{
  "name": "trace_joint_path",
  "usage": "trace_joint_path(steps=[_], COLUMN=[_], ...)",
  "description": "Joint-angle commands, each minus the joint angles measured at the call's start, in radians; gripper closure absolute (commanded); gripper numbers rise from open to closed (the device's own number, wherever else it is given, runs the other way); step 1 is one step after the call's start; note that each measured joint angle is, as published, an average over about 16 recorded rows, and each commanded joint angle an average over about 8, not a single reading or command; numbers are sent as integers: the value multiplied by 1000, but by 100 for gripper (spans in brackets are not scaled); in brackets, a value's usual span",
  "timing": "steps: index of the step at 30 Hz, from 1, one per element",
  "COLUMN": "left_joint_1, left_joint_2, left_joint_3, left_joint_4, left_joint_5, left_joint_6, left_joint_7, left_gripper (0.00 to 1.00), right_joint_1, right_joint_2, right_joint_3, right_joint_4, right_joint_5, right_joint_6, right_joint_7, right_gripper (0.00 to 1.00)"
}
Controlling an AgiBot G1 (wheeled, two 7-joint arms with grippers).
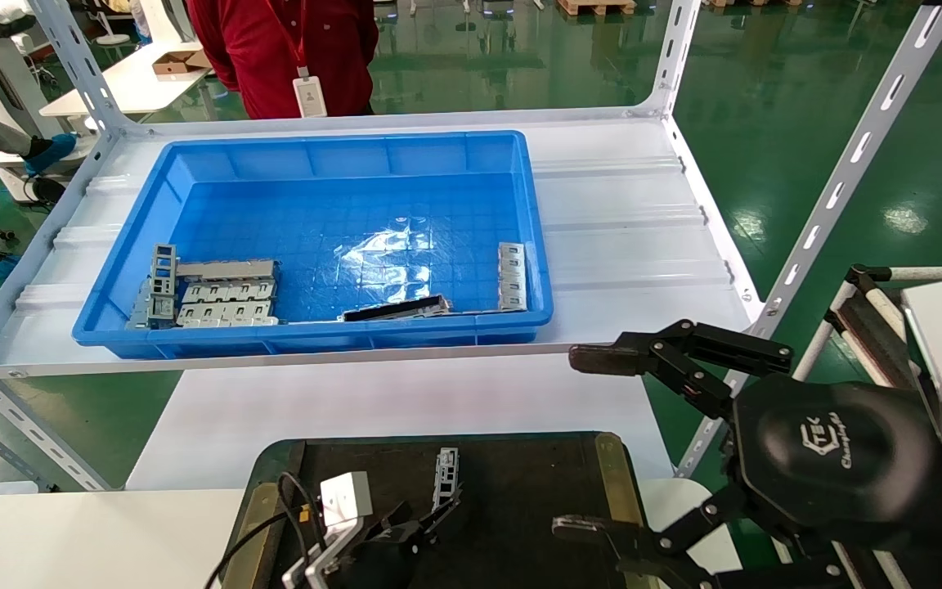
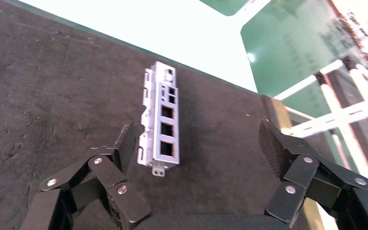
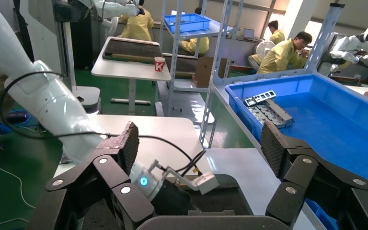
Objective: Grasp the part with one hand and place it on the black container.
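The part [image 2: 160,120] already lay on the black container [image 1: 520,507], just beside one finger of the wide-open, empty left gripper [image 2: 199,143], so little remained; the right gripper [image 1: 594,442] hung open nearby

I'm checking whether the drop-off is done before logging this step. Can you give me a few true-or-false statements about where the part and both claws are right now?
1. The part lies on the black tray. True.
2. The left claw is clamped shut on the part. False: it is open, the part beside one finger.
3. The right claw holds a part. False: it is open and empty, off the tray's right edge.
4. More metal parts lie in the blue bin. True.
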Motion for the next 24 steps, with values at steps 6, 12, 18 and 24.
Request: trace_joint_path(steps=[6,12,18,24], left_joint_1=[5,34,84,141], left_joint_2=[-124,-226,-319,-395], left_joint_3=[-20,-76,-159,-246], left_joint_4=[-29,-30,-28,-23], left_joint_5=[-12,-6,-14,-42], left_joint_6=[179,357,520,643], left_joint_7=[-25,-27,4,55], left_gripper=[0,0,0,0], right_joint_1=[0,0,0,0], right_joint_2=[0,0,0,0], right_joint_3=[0,0,0,0], right_joint_4=[0,0,0,0], right_joint_5=[0,0,0,0], right_joint_6=[0,0,0,0], right_joint_7=[0,0,0,0], right_gripper=[0,0,0,0])
